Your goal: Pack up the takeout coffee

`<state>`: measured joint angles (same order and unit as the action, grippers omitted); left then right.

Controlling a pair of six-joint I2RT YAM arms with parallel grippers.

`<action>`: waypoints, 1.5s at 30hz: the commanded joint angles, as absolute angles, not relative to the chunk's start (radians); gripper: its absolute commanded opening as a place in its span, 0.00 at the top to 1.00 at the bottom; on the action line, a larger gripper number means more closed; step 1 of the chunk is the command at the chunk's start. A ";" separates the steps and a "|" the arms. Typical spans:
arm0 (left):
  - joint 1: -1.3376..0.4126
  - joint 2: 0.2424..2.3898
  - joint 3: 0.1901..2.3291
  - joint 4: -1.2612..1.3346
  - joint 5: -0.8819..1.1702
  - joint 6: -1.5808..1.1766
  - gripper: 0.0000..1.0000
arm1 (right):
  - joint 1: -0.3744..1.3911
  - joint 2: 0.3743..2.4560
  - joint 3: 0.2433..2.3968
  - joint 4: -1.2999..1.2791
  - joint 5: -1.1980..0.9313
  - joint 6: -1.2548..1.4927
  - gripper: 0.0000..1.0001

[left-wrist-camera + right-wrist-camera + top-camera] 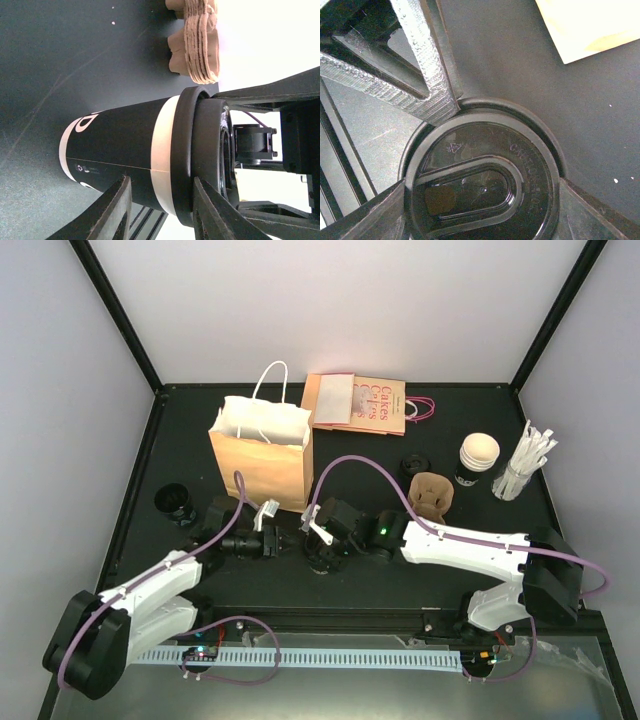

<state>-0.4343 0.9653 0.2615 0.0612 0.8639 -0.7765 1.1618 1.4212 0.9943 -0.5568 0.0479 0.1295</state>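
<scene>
Takeout coffee [120, 145] stood upright on the table [180, 450], near the middle of its front edge and just in front of the paper bag [262, 455], with its black lid [480, 185] seated on the rim. The right gripper [482, 207] came down from above, its fingers pressed against opposite sides of the lid, pinching it. The left gripper [161, 187] reached in from the side with its jaws part-way spread, one finger level with the cup wall and the other level with the lid; whether either pad touched could not be told. Farther toward the right edge lay the pulp carrier [431, 495], a stack of nested cups and the straws [525, 465], all well apart from the work.

The chief hazard looked to be the lid. With the takeout coffee held by the lid alone, a lift could pull the lid free and leave the cup behind, or drop it partway. A sideways nudge from the left fingers could tip the cup toward the front edge. Squeezing the paper wall too hard would probably buckle it and unseat the lid. The bag stood unsupported, so a cup catching its rim or handles might fold it or knock it over.
</scene>
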 commanded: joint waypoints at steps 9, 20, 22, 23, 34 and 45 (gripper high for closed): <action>-0.450 1.102 0.261 -0.037 0.766 -0.766 0.70 | 1.170 1.549 0.977 -0.721 -0.055 0.108 0.29; -0.449 0.936 0.336 -0.090 0.741 -0.769 0.59 | 1.170 1.533 0.985 -0.729 -0.033 0.109 0.28; -0.449 0.907 0.355 -0.115 0.729 -0.756 0.56 | 1.170 1.532 0.986 -0.730 -0.024 0.115 0.28; -0.449 0.894 0.361 -0.123 0.724 -0.752 0.55 | 1.170 1.532 0.986 -0.730 -0.022 0.117 0.28; -0.449 1.013 0.359 -0.020 0.725 -0.760 0.55 | 1.170 1.526 0.986 -0.720 -0.038 0.104 0.28; -0.458 1.092 0.379 -0.004 0.760 -0.716 0.54 | 1.170 1.538 0.988 -0.712 -0.060 0.097 0.28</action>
